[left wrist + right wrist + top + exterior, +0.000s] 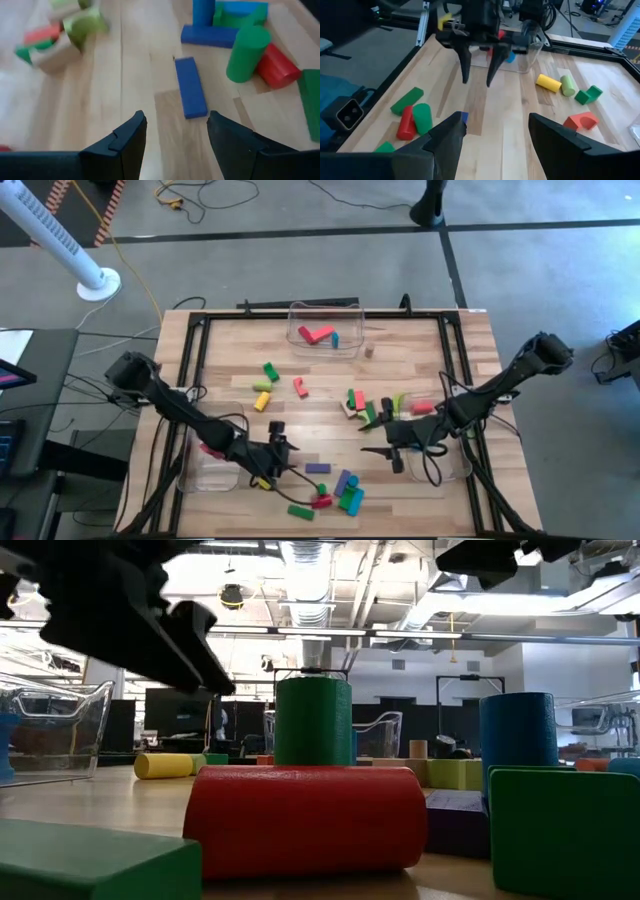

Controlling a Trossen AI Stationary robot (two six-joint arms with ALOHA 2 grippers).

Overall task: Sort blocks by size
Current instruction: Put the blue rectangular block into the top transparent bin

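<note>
Coloured blocks lie scattered on the wooden table (pixel 230 340). A blue flat bar (pixel 191 94) lies on the table just ahead of my left gripper (pixel 175 120), which hangs open above the near middle (pixel 292 458) and points down and toward the right. Beyond the bar lies a cluster with a green cylinder (pixel 247 52), a red cylinder (pixel 275 65) and another blue bar (pixel 210 36). My right gripper (pixel 365 438) is open near the middle right, facing the left gripper (pixel 477 75) with nothing between its fingers (pixel 495 122).
A clear bin (pixel 325 328) at the far middle holds red and blue blocks. Two more clear bins stand near left (pixel 205 470) and near right (pixel 445 462). Loose blocks lie at mid-table (pixel 268 385) and beside the right gripper (pixel 370 410). A black frame (pixel 190 330) edges the table.
</note>
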